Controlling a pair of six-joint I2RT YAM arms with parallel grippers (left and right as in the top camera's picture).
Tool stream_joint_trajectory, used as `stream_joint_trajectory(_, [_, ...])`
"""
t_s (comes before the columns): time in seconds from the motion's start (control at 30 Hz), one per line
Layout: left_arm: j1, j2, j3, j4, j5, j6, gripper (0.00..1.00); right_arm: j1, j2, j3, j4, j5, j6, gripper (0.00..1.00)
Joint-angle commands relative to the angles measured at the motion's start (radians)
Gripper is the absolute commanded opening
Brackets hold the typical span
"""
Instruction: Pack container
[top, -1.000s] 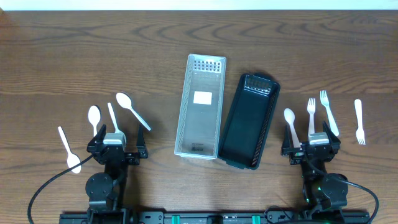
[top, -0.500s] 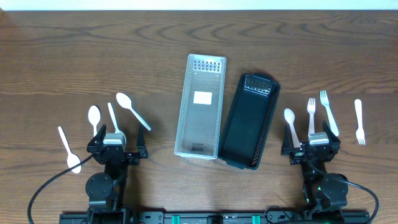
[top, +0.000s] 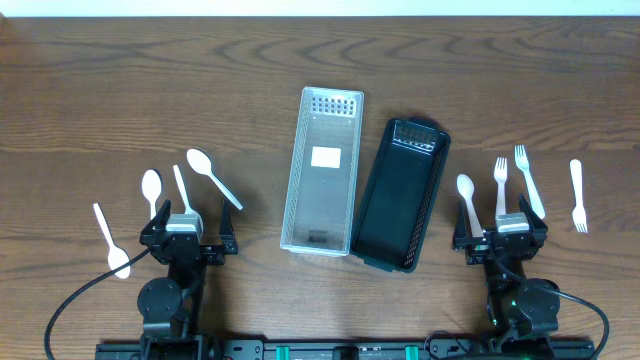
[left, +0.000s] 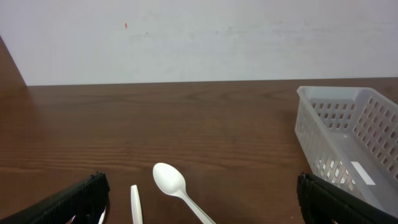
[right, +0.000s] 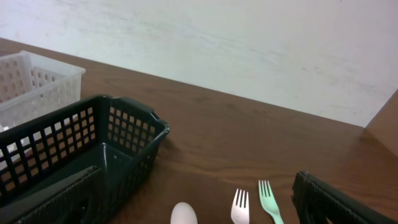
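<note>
Left pincer (top: 188, 241): you're spread wide here, gripping nothing, well above the counter (top: 100, 80).
Right pincer (top: 500, 238): same story, jaws wide, empty.
Clear basket (top: 325, 205): ahead and right of your left pincer, empty.
Black basket (top: 398, 205): ahead and left of your right pincer, just beside the clear one, angled.
Spoons (top: 212, 175): three just ahead of your left pincer, one off to its left.
Forks (top: 500, 185): three ahead of your right pincer, and a lone spoon (top: 466, 200) beside them.
</note>
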Motion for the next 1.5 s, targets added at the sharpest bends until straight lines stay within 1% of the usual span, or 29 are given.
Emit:
stream_joint_trajectory(0.0, [0.005,-0.006,-0.016,-0.034,0.036,0.010,0.98,-0.010,-0.006,-0.002,-0.010,-0.011,-0.005,0.99])
stream_joint_trajectory(0.13, [0.005,-0.006,-0.016,-0.034,0.036,0.009,0.99,-0.011,-0.006,-0.002,-0.012,-0.069,0.028,0.99])
stream_joint_trajectory(0.2, [0.005,-0.006,-0.016,-0.023,0.036,0.010,0.98,-0.011,-0.006,-0.002,-0.015,-0.080,0.071,0.99])
stream_joint_trajectory(0.27, [0.005,-0.006,-0.016,-0.016,0.037,0.009,0.98,-0.011,-0.006,-0.002,0.008,-0.080,0.119,0.99])
stream_joint_trajectory(0.33, [0.005,-0.006,-0.016,-0.032,0.036,0.010,0.98,-0.011,-0.006,0.003,0.016,-0.084,0.209,0.99])
stream_joint_trajectory(0.43, [0.005,-0.005,-0.016,-0.012,0.037,0.014,0.98,-0.011,-0.002,0.014,-0.035,-0.084,0.305,0.99])
stream_joint_trajectory(0.5, [0.005,-0.005,-0.007,0.020,0.036,-0.085,0.98,-0.011,0.011,0.040,-0.076,-0.084,0.314,0.99])
stream_joint_trajectory(0.57, [0.005,0.005,0.037,-0.022,0.036,-0.157,0.98,-0.013,0.037,0.103,-0.121,-0.074,0.291,0.99])
stream_joint_trajectory(0.6, [0.005,0.020,0.079,-0.071,0.036,-0.182,0.98,-0.017,0.063,0.145,-0.135,-0.064,0.274,0.99])
stream_joint_trajectory(0.7, [0.005,0.102,0.217,-0.213,0.036,-0.194,0.98,-0.037,0.189,0.287,-0.188,-0.054,0.234,0.99])
stream_joint_trajectory(0.8, [0.005,0.240,0.389,-0.352,0.036,-0.194,0.98,-0.059,0.370,0.446,-0.299,-0.054,0.235,0.99])
stream_joint_trajectory(1.0, [0.005,0.599,0.763,-0.668,0.014,-0.185,0.98,-0.094,0.823,0.795,-0.609,-0.059,0.236,0.99])
stream_joint_trajectory(1.07, [0.005,0.721,0.867,-0.768,0.011,-0.167,0.98,-0.095,0.956,0.895,-0.688,-0.083,0.237,0.99])
stream_joint_trajectory(1.2, [0.005,0.914,1.016,-0.925,0.014,-0.168,0.98,-0.095,1.158,1.027,-0.767,-0.155,0.239,0.99])
stream_joint_trajectory(1.27, [0.005,0.983,1.052,-0.965,0.014,-0.168,0.98,-0.095,1.220,1.043,-0.751,-0.140,0.227,0.99])
stream_joint_trajectory(1.3, [0.005,1.008,1.059,-0.975,0.014,-0.168,0.98,-0.095,1.243,1.043,-0.732,-0.130,0.228,0.93])
stream_joint_trajectory(1.33, [0.005,1.030,1.060,-0.978,0.014,-0.168,0.98,-0.095,1.273,1.042,-0.710,-0.124,0.229,0.82])
stream_joint_trajectory(1.37, [0.005,1.045,1.059,-0.981,0.014,-0.168,0.98,-0.095,1.302,1.042,-0.689,-0.125,0.235,0.73])
stream_joint_trajectory(1.43, [0.005,1.073,1.059,-0.985,0.014,-0.168,0.98,-0.095,1.355,1.043,-0.672,-0.124,0.244,0.59])
stream_joint_trajectory(1.47, [0.005,1.082,1.059,-0.986,0.014,-0.168,0.98,-0.095,1.377,1.042,-0.671,-0.125,0.245,0.54])
